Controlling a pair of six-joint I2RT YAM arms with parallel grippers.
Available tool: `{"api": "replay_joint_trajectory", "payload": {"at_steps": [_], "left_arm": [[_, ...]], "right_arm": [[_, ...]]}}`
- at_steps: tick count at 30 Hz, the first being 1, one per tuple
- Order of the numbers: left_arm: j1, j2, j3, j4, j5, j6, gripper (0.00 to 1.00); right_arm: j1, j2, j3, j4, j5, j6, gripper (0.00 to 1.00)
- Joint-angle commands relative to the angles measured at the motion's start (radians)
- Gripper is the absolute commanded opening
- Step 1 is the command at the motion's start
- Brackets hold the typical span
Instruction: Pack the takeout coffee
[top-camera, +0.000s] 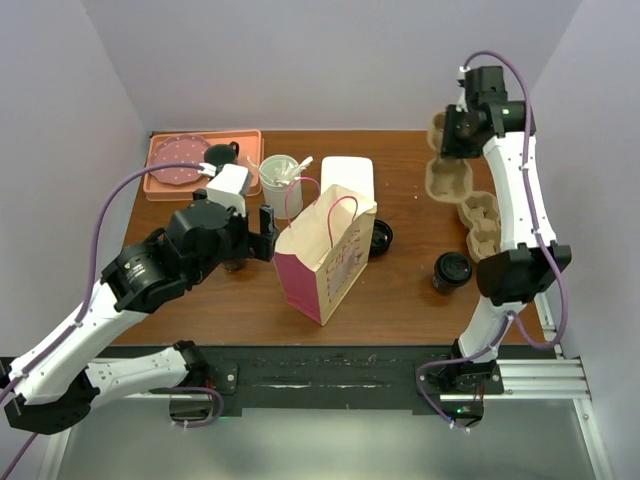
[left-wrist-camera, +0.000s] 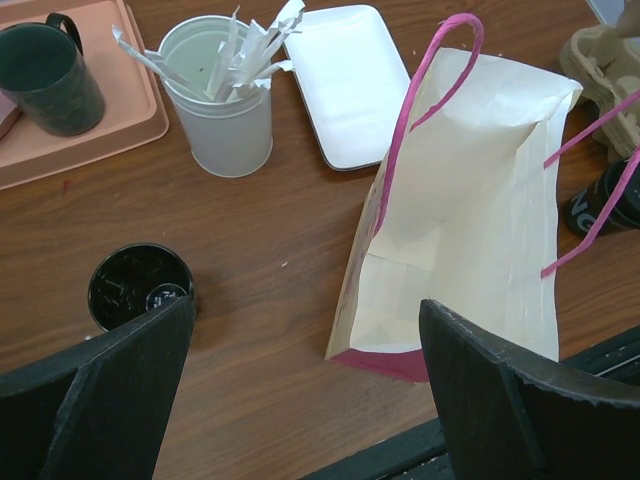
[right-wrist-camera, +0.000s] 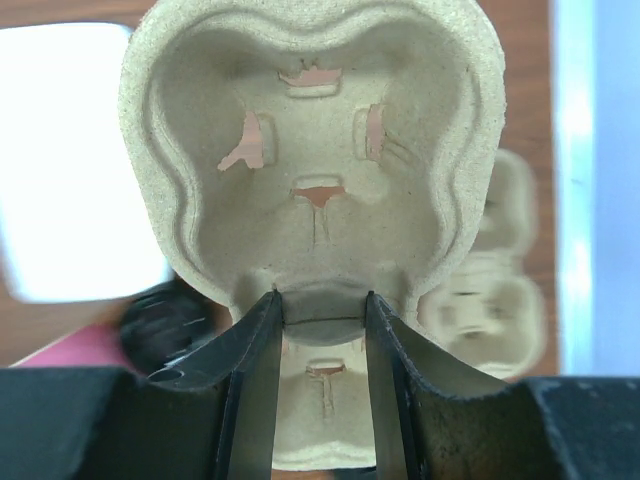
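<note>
- The lidded coffee cup stands on the surface near its right front edge. It is just beside the right arm and well apart from the paper bag, and nothing grips it.
- A second dark cup, with no lid, sits left of the bag, close under the left hand. A black round thing lies just beside the bag's right side; I cannot tell whether it is a lid or a cup.
- A cardboard cup carrier is up off the surface at the far right. The right hand is pinched narrow on its centre ridge. Another carrier lies on the surface below it.
- The left hand is spread wide and holds nothing. It hovers at the bag's left side, looking into its mouth.
- The bag stands in the middle with its mouth open and its pink handles up. What shows of its inside looks bare.
- By my reading the job is at an early stage, with nothing packed yet. Left to do: seat the cups in the carrier, then get the carrier into the bag.
- The open room is the bare wood between the bag and the lidded cup, toward the front.
- The right edge is crowded by the spare carrier, the cup and the arm.
- Behind the bag, a white tray, a white bucket of paper-wrapped sticks and a pink tray fill the far side.
- The raised handles could catch a carrier as it is lowered in.
</note>
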Motion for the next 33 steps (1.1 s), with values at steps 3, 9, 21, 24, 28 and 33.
{"api": "replay_joint_trajectory", "payload": {"at_steps": [3,9,21,24,28,33], "left_arm": [[0.005,0.078,0.040,-0.023,0.023,0.019,0.96],[0.004,0.127,0.096,-0.193,-0.031,-0.163,0.87],[0.004,0.142,0.296,-0.431,0.107,-0.944,0.79],[0.005,0.189,0.279,-0.427,0.168,-1.007,0.76],[0.004,0.199,0.226,-0.352,0.188,-1.051,0.75],[0.004,0.237,0.170,-0.343,0.237,-1.114,0.78]], "right_arm": [[0.122,-0.181,0.059,0.073,-0.257,0.144,0.27],[0.173,-0.448,-0.240,0.466,-0.337,0.107,0.23],[0.173,-0.543,-0.332,0.542,-0.385,0.018,0.25],[0.175,-0.542,-0.335,0.542,-0.414,-0.017,0.25],[0.173,-0.545,-0.335,0.545,-0.422,-0.040,0.26],[0.175,-0.560,-0.368,0.614,-0.452,-0.021,0.26]]}}
